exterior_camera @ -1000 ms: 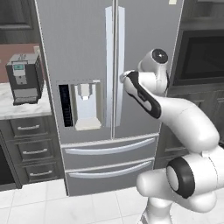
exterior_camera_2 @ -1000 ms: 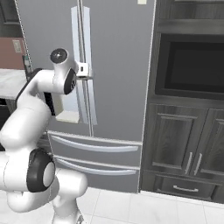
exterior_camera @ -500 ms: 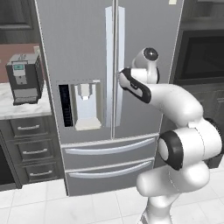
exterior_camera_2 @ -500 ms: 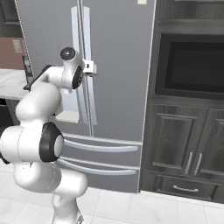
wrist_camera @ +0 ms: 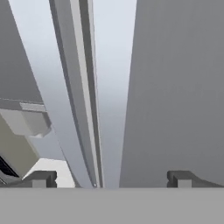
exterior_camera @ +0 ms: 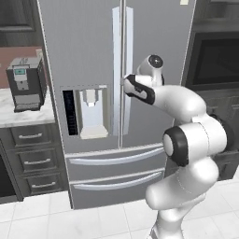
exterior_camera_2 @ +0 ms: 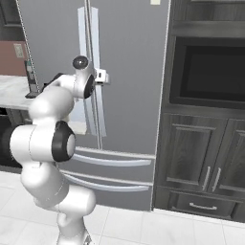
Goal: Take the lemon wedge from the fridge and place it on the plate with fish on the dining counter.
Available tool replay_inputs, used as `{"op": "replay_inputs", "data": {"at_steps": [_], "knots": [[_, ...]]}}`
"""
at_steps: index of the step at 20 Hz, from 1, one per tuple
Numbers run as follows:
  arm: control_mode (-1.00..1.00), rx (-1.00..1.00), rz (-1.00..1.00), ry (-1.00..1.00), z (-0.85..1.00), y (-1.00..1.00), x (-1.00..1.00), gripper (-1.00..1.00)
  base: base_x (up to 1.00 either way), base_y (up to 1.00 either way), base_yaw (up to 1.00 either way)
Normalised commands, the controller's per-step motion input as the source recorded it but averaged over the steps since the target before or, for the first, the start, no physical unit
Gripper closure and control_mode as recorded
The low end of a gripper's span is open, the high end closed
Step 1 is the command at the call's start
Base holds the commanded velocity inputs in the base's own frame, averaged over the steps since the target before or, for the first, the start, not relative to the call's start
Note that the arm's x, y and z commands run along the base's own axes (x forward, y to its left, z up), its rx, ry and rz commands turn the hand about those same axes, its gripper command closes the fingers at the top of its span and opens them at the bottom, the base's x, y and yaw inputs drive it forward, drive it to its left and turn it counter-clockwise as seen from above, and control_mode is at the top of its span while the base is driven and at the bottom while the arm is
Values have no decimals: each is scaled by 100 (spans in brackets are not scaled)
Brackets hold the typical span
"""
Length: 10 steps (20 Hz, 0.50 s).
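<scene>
Reaching further in than a second ago, the arm is now bringing its gripper (wrist_camera: 111,177) right up against the fridge (exterior_camera: 93,56), at the seam between the two upper doors, where earlier it was hanging back beside the right-hand door. The fridge is staying shut: both upper doors closed, both lower drawers pushed in. So the lemon wedge is presumably still sitting somewhere inside, hidden from me, and nothing of the fetching is done yet.

From the hand view the gripper's jaws are standing spread wide, released and holding nothing, with the right door's long vertical handle (wrist_camera: 109,87) running up between the two tips. Just left of the seam sits the left door's handle (exterior_camera: 116,70), and left of that the water dispenser panel (exterior_camera: 88,112). Further left of the fridge, a coffee machine (exterior_camera: 25,84) is resting on a marble worktop (exterior_camera: 18,119) over dark drawers; to the right of the fridge stands a dark cabinet with a built-in oven (exterior_camera_2: 210,67).

What worries me is the pairing of handles so close together: if the jaws are closing slightly off, they could pinch both bars, or the wrong one, and jam. A shallow grip could also be slipping off once the arm starts pulling, since the door swings in an arc while the wrist is already folded tight.
</scene>
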Motion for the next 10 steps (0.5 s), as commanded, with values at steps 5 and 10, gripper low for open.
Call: {"op": "replay_inputs", "data": {"at_steps": [5,10], "knots": [[-100,11,0,0,-20,0,38,-100,0,0,0],[-100,0,0,0,-15,1,38,-100,0,0,0]]}}
